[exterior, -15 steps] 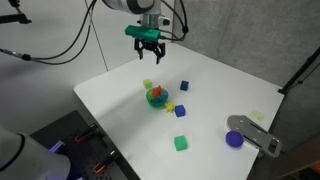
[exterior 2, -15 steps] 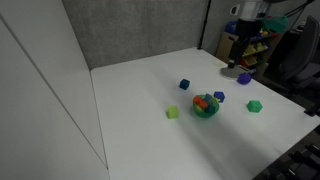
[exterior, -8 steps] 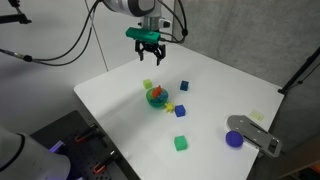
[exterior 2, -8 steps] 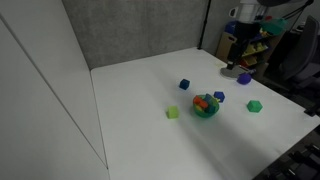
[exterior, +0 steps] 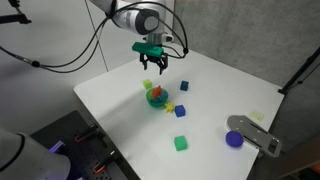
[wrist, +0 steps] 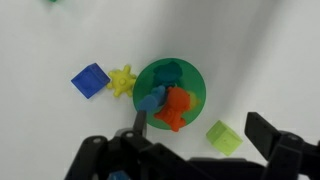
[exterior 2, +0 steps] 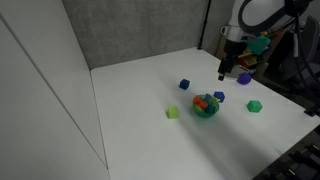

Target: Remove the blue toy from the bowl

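Now | arm (exterior: 133, 18) poised above bowl (wrist: 195, 84) | jaws wide apart, empty | blue toy (wrist: 152, 100) inside

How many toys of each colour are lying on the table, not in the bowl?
Blue cubes: 2
Lime cube: 1
Green cube: 1
Yellow star: 1
Purple round piece: 1
Total outside the bowl: 6
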Available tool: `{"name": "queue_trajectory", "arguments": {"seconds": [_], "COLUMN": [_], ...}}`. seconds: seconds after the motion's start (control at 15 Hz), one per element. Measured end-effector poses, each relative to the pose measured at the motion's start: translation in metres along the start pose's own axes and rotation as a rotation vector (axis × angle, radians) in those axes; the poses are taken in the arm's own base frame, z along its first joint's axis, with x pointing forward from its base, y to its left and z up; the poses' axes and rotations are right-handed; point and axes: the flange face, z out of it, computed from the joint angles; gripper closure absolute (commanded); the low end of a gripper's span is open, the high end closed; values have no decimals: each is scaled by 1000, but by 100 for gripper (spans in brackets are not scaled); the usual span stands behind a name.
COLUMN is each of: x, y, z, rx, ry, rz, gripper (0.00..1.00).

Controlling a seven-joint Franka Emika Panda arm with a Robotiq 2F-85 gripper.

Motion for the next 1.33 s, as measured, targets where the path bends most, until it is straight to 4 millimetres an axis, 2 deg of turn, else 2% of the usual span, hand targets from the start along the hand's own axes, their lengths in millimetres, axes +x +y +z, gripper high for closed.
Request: {"name": "queue_trajectory", "arguments": {"seconds": [0.53,0.93,1.33], "x": [31,52,66], "y": [15,26,38], "z": [72,119,149], "rx": [-8,-12,-15], "ry": [-24,-60,-59], "rz": [12,53,210], "gripper": [0,0,0]}}
